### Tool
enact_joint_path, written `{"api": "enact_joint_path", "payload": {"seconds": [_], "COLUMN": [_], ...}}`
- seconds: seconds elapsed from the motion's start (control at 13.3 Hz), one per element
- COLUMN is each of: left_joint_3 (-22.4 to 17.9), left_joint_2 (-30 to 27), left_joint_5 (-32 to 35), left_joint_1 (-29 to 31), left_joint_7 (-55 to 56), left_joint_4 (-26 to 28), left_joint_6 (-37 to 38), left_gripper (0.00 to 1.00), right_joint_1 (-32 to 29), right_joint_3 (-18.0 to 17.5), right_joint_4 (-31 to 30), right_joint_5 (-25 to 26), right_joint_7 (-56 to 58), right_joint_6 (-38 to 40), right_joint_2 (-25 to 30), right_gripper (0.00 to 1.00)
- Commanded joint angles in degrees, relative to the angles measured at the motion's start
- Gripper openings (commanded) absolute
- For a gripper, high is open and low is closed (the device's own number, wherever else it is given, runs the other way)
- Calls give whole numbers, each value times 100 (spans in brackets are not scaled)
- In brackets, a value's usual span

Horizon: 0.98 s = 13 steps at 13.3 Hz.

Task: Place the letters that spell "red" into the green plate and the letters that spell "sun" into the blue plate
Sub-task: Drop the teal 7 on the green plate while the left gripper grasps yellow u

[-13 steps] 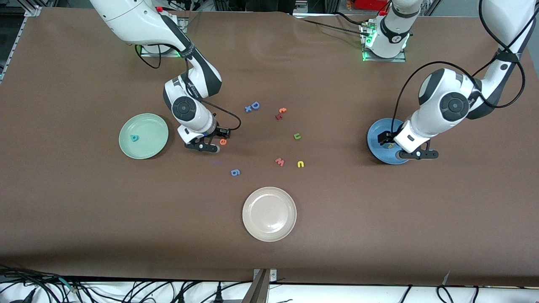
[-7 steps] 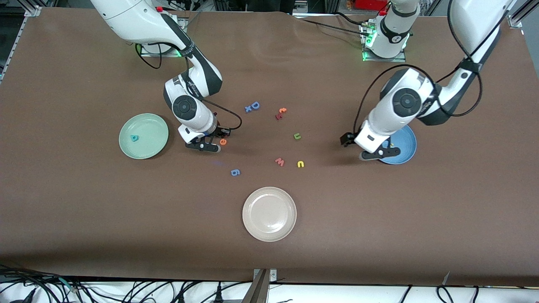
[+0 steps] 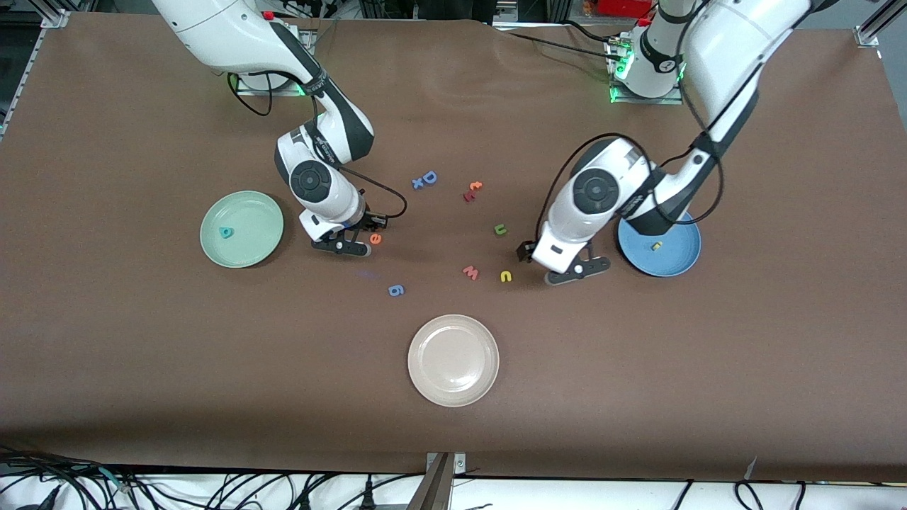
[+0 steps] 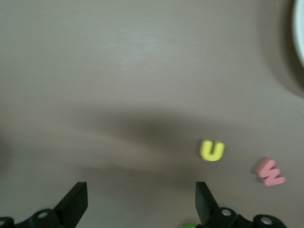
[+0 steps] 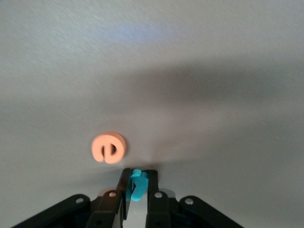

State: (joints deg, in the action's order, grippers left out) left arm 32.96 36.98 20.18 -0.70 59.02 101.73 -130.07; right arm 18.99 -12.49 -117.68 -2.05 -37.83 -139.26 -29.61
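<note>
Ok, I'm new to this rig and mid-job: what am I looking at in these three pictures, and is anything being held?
Two white robot arms with two-finger grippers work at a brown table. The wide picture looks down from across the table. The other two come from a camera on each arm's wrist.

The right gripper is shut on a small teal letter, right beside the orange e. The left gripper is open and holds nothing. It hangs over the table by the yellow u and the pink w.

The green plate holds a teal d, and the blue plate holds one yellow letter. A cream plate sits nearest the front camera. More foam letters lie scattered mid-table.
</note>
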Motion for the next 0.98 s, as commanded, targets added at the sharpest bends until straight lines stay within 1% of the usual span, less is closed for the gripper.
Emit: {"api": "enact_joint_path", "payload": {"seconds": [0.0,0.08,0.15,0.3,0.45,0.6,0.68,0.83,0.9], "left_joint_3": [-228,-341,-569,-974,-1002,-1002,-1002,-1002,-1002], "left_joint_2": [730,932,1055,1214,1293,1522,1531,1522,1514], "left_joint_5": [179,171,171,153,153,153,153,153,153], "left_joint_1": [-456,-614,-842,-1212,-1257,-1362,-1380,-1371,-1354], "left_joint_7": [84,92,84,58,49,-73,-118,-284,-459], "left_joint_4": [-977,-1223,-1417,-1629,-1708,-1980,-1990,-1990,-1990], "left_joint_6": [149,140,140,131,122,122,122,122,122], "left_gripper": [100,100,100,100,100,100,100,99,97], "right_joint_1": [-53,-53,-53,-53,-53,-53,-71,-132,-167], "right_joint_3": [184,342,509,913,1378,1879,2117,2391,2400], "right_joint_4": [262,419,543,676,667,615,571,509,457], "right_joint_5": [55,55,46,46,55,46,20,20,11], "right_joint_7": [135,257,433,845,1442,2328,2724,3149,3168], "right_joint_6": [985,1371,1776,2261,2438,2474,2439,2360,2342], "right_joint_2": [393,508,622,807,895,852,773,563,466], "right_gripper": [0,0,0,0,0,0,0,0,0]}}
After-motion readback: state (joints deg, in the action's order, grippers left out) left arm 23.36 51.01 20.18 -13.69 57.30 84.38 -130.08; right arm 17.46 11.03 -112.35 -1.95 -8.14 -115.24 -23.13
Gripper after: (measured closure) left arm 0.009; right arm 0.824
